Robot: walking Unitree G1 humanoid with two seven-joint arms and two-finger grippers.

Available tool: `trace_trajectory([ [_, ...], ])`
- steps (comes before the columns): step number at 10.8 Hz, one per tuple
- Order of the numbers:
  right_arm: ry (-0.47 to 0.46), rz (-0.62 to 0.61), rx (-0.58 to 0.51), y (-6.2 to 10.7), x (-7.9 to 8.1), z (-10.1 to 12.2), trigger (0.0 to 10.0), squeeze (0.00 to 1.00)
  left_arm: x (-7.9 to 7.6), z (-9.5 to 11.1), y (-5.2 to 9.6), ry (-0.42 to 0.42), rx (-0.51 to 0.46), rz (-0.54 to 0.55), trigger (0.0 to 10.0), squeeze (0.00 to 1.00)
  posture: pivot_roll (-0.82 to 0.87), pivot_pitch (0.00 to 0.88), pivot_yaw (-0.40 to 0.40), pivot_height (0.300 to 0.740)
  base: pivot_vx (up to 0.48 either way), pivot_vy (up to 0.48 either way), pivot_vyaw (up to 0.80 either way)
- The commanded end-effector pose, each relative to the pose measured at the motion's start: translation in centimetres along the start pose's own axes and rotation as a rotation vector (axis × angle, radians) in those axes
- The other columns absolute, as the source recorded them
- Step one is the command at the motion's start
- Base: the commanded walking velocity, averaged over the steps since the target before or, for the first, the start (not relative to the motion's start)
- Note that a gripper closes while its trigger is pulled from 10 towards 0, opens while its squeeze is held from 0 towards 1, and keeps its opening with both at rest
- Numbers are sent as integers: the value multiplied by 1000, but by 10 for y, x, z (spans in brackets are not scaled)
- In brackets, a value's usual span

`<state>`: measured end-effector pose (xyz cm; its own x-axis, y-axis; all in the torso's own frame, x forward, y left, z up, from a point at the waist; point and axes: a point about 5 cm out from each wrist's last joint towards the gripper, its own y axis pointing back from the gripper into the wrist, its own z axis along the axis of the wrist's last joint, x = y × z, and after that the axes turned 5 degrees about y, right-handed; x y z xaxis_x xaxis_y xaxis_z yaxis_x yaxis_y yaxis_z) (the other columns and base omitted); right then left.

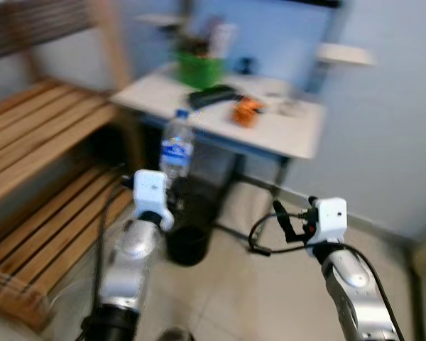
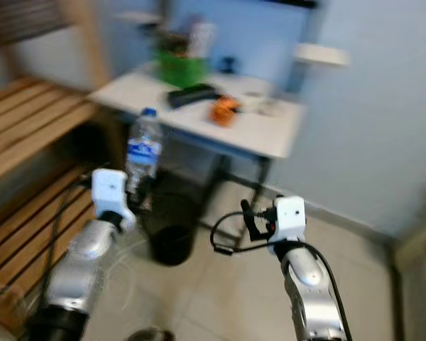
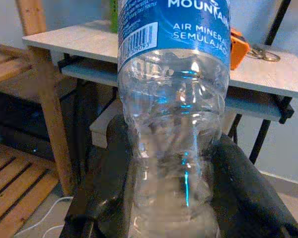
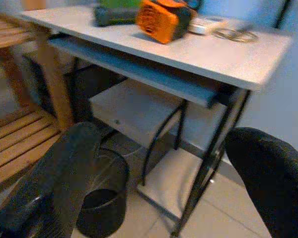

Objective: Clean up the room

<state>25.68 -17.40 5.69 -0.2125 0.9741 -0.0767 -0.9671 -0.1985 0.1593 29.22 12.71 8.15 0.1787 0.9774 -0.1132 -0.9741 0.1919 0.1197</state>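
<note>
My left gripper (image 1: 172,190) is shut on a clear plastic water bottle (image 1: 176,150) with a blue cap and blue label, held upright. In the left wrist view the bottle (image 3: 173,99) stands between both black fingers (image 3: 111,183). The bottle hangs well above a black waste bin (image 1: 189,231) on the tiled floor beside the desk. My right gripper (image 1: 278,213) is raised to the right of the bin, open, with nothing between its fingers (image 4: 64,173). The bin (image 4: 105,198) is also in the right wrist view, below the desk's shelf.
A white desk (image 1: 284,131) on a black frame holds a green container (image 1: 199,69), a dark flat object (image 1: 211,95) and an orange tape measure (image 4: 164,20). A slatted wooden bench (image 1: 35,170) runs along the left. A pale blue wall stands at the right.
</note>
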Motion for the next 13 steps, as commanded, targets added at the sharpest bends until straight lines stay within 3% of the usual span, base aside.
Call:
trace_trajectory([
  [1,-5,-8,6,0,-2,0,10000,0,0,6,-3,-26,-26,1,10000,0,36,1,-43,740,0,0,0],
  [4,-7,-20,-3,-1,-4,2,10000,0,-4,7,-2,20,-35,-54,10000,0,32,1,-36,740,315,0,0],
  [13,-6,-4,14,3,-1,-3,10000,0,-6,2,-4,9,-9,-80,10000,0,28,11,-36,740,461,0,0],
])
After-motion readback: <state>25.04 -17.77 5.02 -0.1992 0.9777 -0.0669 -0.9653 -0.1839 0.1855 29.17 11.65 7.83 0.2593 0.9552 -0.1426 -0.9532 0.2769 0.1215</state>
